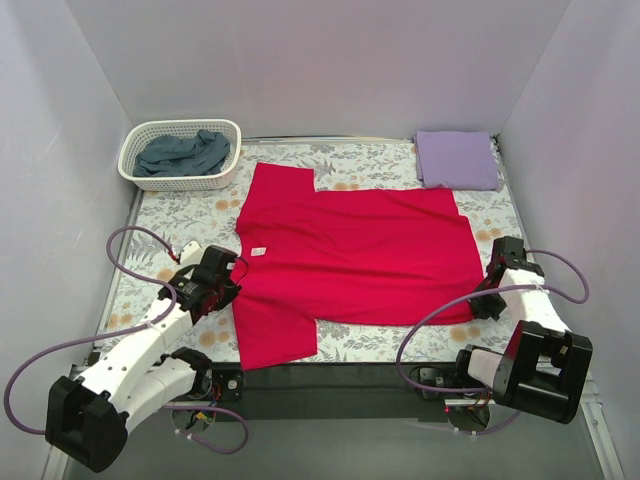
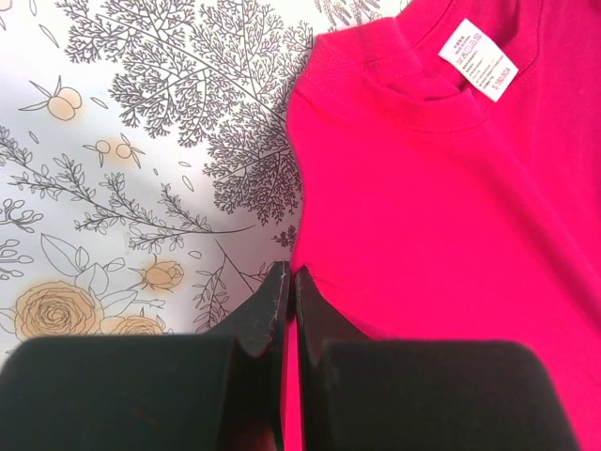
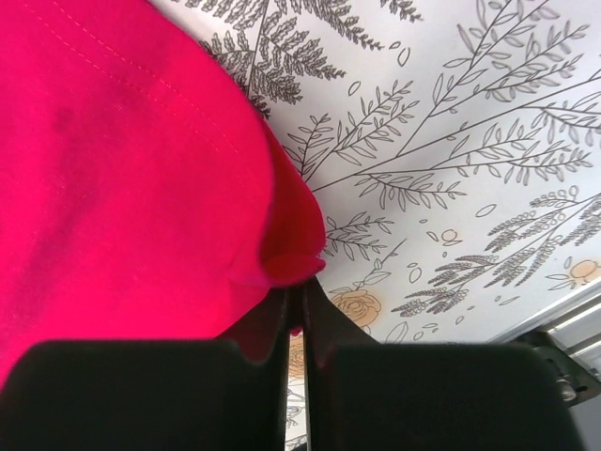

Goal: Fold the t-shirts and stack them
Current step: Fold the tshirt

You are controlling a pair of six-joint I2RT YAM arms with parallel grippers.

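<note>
**Jaws pinched shut on the red t-shirt (image 1: pixel 350 255) at both ends**

The left gripper (image 2: pixel 289 277) has its jaws pressed together on the shirt's edge at the shoulder, with a sliver of red cloth showing between them. A white label (image 2: pixel 479 58) sits inside the collar just beyond. The right gripper (image 3: pixel 296 291) has its jaws closed on the hem corner at the opposite end, and the cloth bunches into a small fold at the tips.

Between the two grippers the shirt lies spread flat on the floral table covering (image 1: pixel 180 215), collar to the left and sleeves pointing near and far. At the far left a slate blue-grey t-shirt (image 1: pixel 185 152) lies crumpled in a white basket (image 1: pixel 180 183). At the far right a lavender t-shirt (image 1: pixel 457 158) lies folded, right up against the red one's far edge.
</note>
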